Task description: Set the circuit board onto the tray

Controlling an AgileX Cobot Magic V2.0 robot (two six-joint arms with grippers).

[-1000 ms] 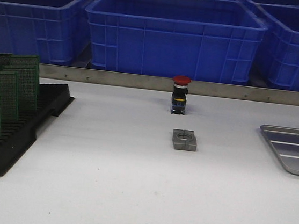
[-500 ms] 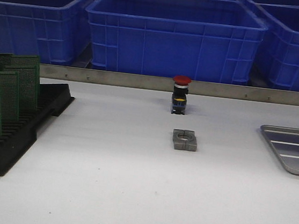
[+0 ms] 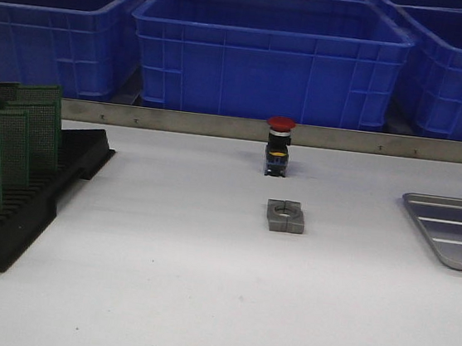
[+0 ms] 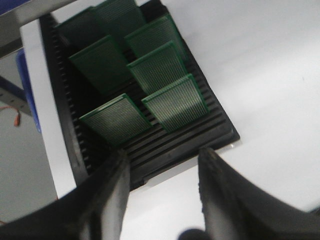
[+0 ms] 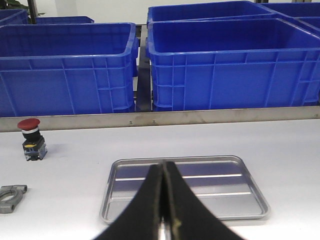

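Front view: I see a white table [image 3: 199, 303] with a black slotted rack [image 3: 17, 215] at the left edge, holding green circuit boards [image 3: 13, 140] upright in its grooves, which keeps them apart and easy to grip by an edge. The silver tray [image 3: 458, 232] lies at the right edge, partly cut off, with no board on it. At centre stand a red push button [image 3: 278, 145] and, below it, a small grey metal block [image 3: 284, 216]. Blue crates [image 3: 269, 56] fill the top.

In the left wrist view, my left gripper [image 4: 162, 175] hangs spread wide above the rack's near end, grasping nothing. In the right wrist view, my right gripper [image 5: 163, 200] is pressed closed and empty, pointing at the tray.

Compared with the earlier front pictures, nothing on the table has moved.
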